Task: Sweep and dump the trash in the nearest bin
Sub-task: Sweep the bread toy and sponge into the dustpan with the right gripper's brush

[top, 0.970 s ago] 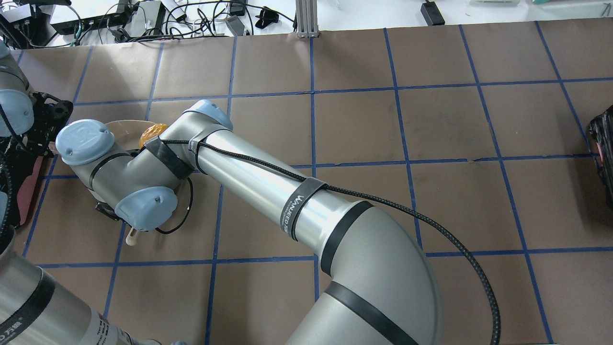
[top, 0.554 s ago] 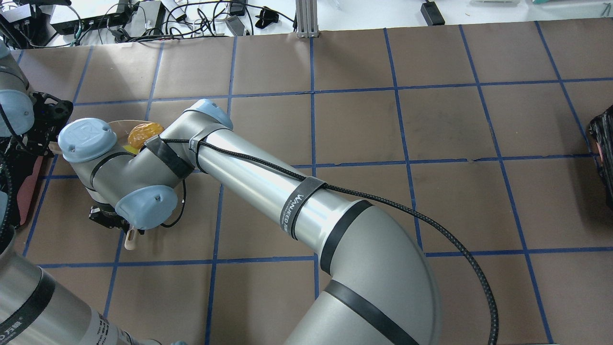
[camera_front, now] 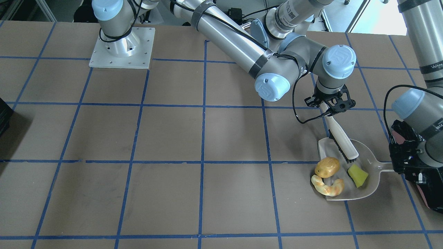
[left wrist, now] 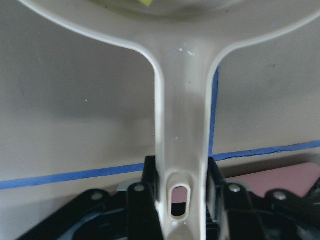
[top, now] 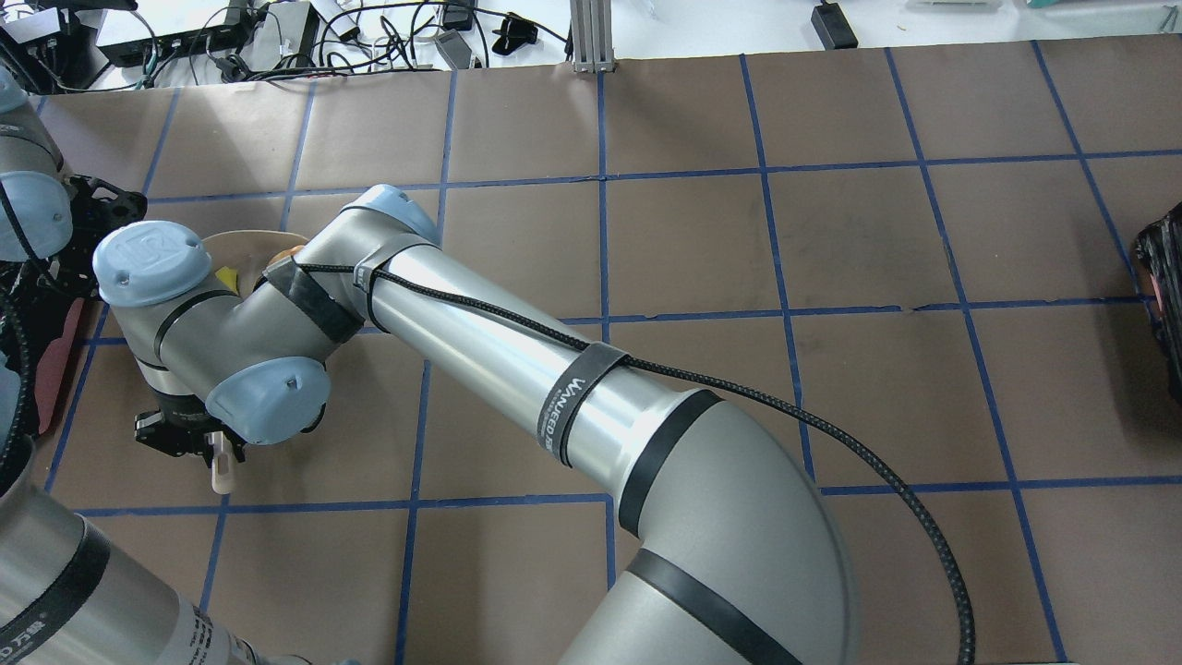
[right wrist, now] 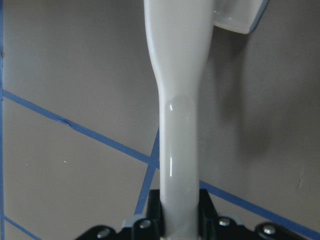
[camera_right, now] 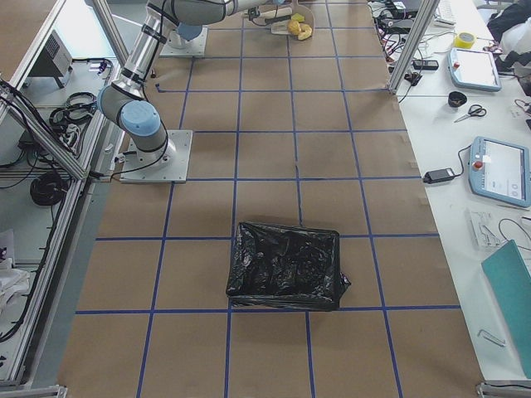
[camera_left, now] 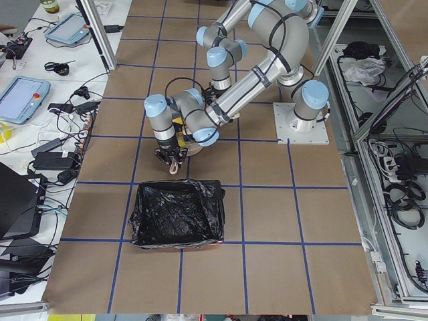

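Note:
A cream dustpan (camera_front: 367, 188) lies on the table with the trash in it: a golden-brown lump (camera_front: 327, 166), a curved pastry piece (camera_front: 327, 187) and a yellow-green wedge (camera_front: 358, 175). My left gripper (left wrist: 182, 175) is shut on the dustpan handle (left wrist: 182, 115). My right gripper (camera_front: 330, 105) is shut on the white brush handle (right wrist: 177, 125), and the brush bristles (camera_front: 342, 149) are held up over the pan's side edge near the wedge. The bin (camera_left: 177, 214), lined with a black bag, stands just past the dustpan towards the table's left end.
A second black-bagged bin (camera_right: 286, 265) stands near the table's right end. My right arm (top: 517, 360) reaches across the table and covers most of the dustpan from overhead. The right arm's base plate (camera_front: 121, 48) is bolted at the robot's side.
My right gripper has drawn the brush left and back towards the robot's side. The golden-brown lump, plain overhead before, now sits almost hidden behind the right wrist.

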Controlling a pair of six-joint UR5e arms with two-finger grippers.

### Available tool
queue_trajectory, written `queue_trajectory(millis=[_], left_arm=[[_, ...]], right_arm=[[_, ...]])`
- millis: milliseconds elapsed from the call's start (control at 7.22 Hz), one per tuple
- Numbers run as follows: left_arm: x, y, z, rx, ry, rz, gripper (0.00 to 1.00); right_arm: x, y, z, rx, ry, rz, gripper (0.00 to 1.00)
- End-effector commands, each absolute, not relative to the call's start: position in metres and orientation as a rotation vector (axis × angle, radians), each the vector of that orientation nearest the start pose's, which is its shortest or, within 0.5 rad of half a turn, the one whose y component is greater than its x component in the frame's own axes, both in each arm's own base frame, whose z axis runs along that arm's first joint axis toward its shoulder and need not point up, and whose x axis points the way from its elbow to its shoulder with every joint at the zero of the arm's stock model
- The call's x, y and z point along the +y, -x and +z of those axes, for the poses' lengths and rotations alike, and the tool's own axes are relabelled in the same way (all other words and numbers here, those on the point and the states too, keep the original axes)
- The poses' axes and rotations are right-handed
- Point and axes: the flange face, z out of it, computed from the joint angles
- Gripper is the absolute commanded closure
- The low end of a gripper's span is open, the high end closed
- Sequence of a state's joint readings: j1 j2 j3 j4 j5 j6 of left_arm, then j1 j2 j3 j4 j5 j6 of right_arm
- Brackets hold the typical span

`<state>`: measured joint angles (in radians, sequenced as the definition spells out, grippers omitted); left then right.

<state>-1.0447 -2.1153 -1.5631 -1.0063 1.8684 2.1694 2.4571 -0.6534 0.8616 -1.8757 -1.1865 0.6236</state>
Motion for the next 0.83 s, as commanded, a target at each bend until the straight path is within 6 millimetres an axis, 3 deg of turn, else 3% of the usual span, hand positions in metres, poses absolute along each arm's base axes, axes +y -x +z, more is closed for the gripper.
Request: queue_trajectory(millis=[0,277,693], left_arm=[[-0.623,-0.240,0.233,-2.184,2.341,-0.458,1.00],[-0.623,-0.240,0.233,-2.182,2.343,-0.458,1.00],[-0.623,-0.240,0.232,-2.181,2.342,-0.461,1.00]], right_arm=[[-0.381,-0.748,0.292,2.770,0.160,0.293,1.00],[-0.389,-0.740,0.316,2.759,-0.026,0.284,1.00],[-0.450,-0.700,0.319,2.785,-0.433,0.233,1.00]])
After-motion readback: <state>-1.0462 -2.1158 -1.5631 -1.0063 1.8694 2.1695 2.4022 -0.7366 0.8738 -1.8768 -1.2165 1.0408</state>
